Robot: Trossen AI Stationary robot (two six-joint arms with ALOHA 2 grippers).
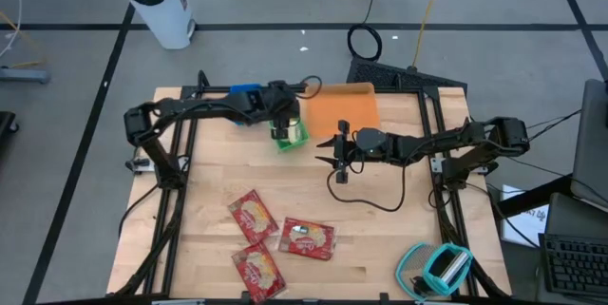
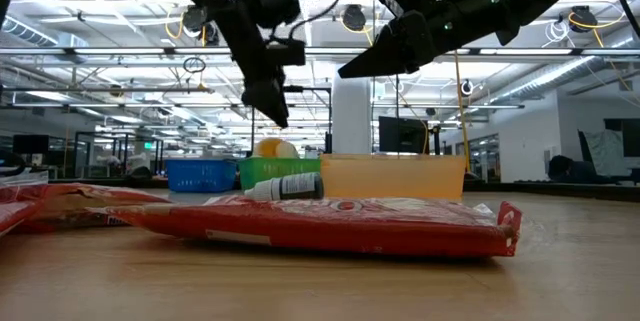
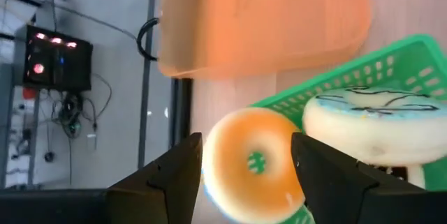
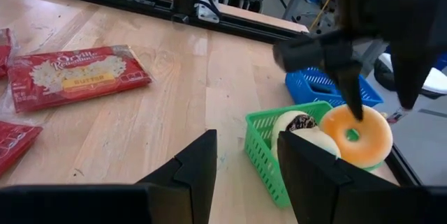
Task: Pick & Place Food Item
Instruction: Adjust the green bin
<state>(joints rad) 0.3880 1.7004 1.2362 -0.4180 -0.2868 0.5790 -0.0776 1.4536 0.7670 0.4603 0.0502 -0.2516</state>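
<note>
Item: orange donut [image 3: 255, 165], far-centre desk [image 1: 380, 238], resting in green basket [image 4: 269, 158] below my open, empty left pincer. Right pincer [image 1: 339, 150] spread, empty, waits right of basket.

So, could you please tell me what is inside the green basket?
The green basket holds an orange donut and a white iced one. A third item, white with dark markings, partly shows beside them.

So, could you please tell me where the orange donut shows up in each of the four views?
High view: hidden beneath the left gripper, in the green basket.
Low view: pale-orange top above the basket rim, centre-left.
Left wrist view: orange donut between the fingers.
Right wrist view, right of centre.
Shared landmark: the green basket.
</note>
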